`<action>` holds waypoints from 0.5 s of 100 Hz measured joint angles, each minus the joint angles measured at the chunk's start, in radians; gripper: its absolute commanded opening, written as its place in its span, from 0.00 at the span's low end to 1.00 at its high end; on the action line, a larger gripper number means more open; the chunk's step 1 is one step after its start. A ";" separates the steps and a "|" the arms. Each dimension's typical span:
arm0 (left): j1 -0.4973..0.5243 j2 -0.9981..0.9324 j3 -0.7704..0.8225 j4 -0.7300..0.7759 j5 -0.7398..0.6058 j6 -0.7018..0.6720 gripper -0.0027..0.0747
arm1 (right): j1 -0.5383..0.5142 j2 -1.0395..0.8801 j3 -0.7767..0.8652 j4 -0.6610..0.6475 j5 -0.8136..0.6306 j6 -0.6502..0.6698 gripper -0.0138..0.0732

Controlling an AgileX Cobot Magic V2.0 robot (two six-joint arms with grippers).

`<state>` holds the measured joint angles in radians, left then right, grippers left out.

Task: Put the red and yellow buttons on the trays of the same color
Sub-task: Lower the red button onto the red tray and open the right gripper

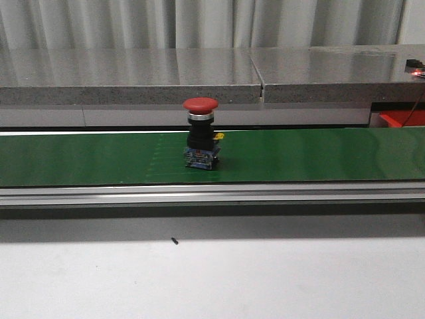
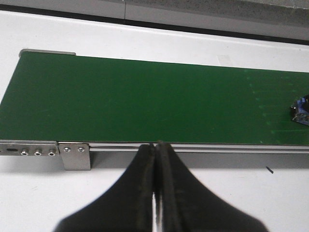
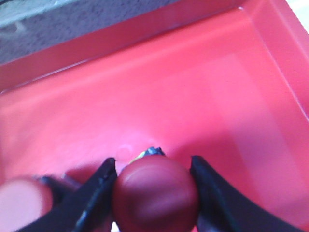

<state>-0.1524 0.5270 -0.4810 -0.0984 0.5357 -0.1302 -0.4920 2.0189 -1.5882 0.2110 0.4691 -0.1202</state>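
The right end effector (image 3: 154, 186) clamps a red button (image 3: 155, 193) by its cap directly above the red tray (image 3: 193, 87) for matching-colour release, while the left end effector (image 2: 155, 154) sits pressed closed, empty.

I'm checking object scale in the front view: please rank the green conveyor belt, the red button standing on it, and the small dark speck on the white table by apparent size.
1. green conveyor belt, spanning the full width of the view.
2. red button, standing upright mid-belt.
3. dark speck, tiny despite lying nearer the camera.

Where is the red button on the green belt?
In the front view, the red button stands upright near the middle of the green belt, with no claw near it.
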 measured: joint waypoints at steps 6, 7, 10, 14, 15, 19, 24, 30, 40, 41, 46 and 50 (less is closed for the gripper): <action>0.000 0.000 0.000 0.000 0.000 0.000 0.01 | 0.000 0.020 -0.002 0.000 -0.024 0.000 0.32; 0.000 0.000 0.000 0.000 0.000 0.000 0.01 | 0.000 0.022 -0.002 0.000 -0.026 0.000 0.32; 0.000 0.000 0.000 0.000 0.000 0.000 0.01 | 0.000 0.030 -0.002 0.001 -0.031 0.000 0.32; 0.000 0.000 0.000 0.000 0.000 0.000 0.01 | 0.000 0.042 -0.002 0.001 -0.032 0.000 0.32; 0.000 0.000 0.000 0.000 0.000 0.000 0.01 | 0.000 0.045 -0.002 0.001 -0.032 0.000 0.32; 0.000 0.000 0.000 0.000 0.000 0.000 0.01 | 0.000 0.051 -0.002 0.002 -0.034 0.000 0.33; 0.000 0.000 0.000 0.000 0.000 0.000 0.01 | 0.000 0.057 -0.002 0.002 -0.036 0.000 0.36; 0.000 0.000 0.000 0.000 0.000 0.000 0.01 | 0.000 0.059 -0.002 0.002 -0.043 0.000 0.43; 0.000 0.000 0.000 0.000 0.000 0.000 0.01 | 0.000 0.059 -0.002 0.002 -0.055 -0.004 0.60; 0.000 0.000 0.000 0.000 0.000 0.000 0.01 | 0.000 0.059 -0.002 0.002 -0.054 -0.004 0.61; 0.000 0.000 0.000 0.000 0.000 0.000 0.01 | 0.000 0.059 -0.002 0.002 -0.059 -0.004 0.69; 0.000 0.000 0.000 0.000 0.000 0.000 0.01 | 0.000 0.059 -0.002 0.002 -0.061 -0.006 0.73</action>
<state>-0.1524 0.5270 -0.4810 -0.0984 0.5357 -0.1302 -0.4920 2.0781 -1.5901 0.2133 0.4077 -0.1266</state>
